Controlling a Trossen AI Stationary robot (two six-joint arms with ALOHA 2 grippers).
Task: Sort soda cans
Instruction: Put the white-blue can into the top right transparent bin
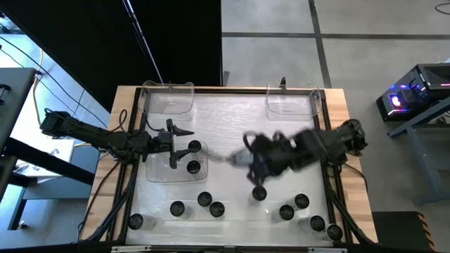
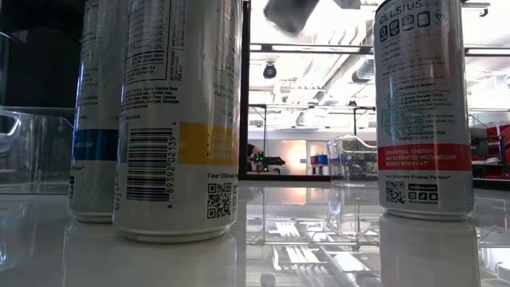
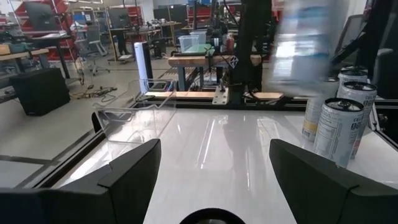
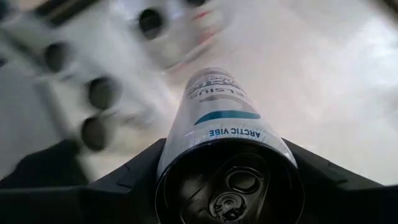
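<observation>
Several silvery soda cans with dark tops stand along the table's near edge [image 1: 204, 199]. Two more [image 1: 193, 166] stand in a clear tray left of centre. My left gripper [image 1: 184, 144] hovers open at that tray's left side, its fingers [image 3: 134, 177] wide apart above the table, with two cans [image 3: 339, 130] ahead of it. My right gripper [image 1: 247, 160] is blurred over the table's middle, shut on a can [image 4: 217, 106] marked ARCTIC VIBE. In the low view three cans [image 2: 179, 119] stand close to the camera. My right gripper holds the can by its upper end, just below the dark top [image 4: 227, 186]. It is pinched between the two fingers [image 4: 124, 180], one on each side of the wall. The can is lifted clear and tilted, its bottom [image 1: 221, 159] pointing toward the table's left.
Two clear trays sit at the far edge, one left [image 1: 169, 98] and one right [image 1: 292, 102]. The third tray [image 1: 158, 172] holds the two cans. Wooden table rims and cables run along both sides. Bare white surface lies in the middle far half.
</observation>
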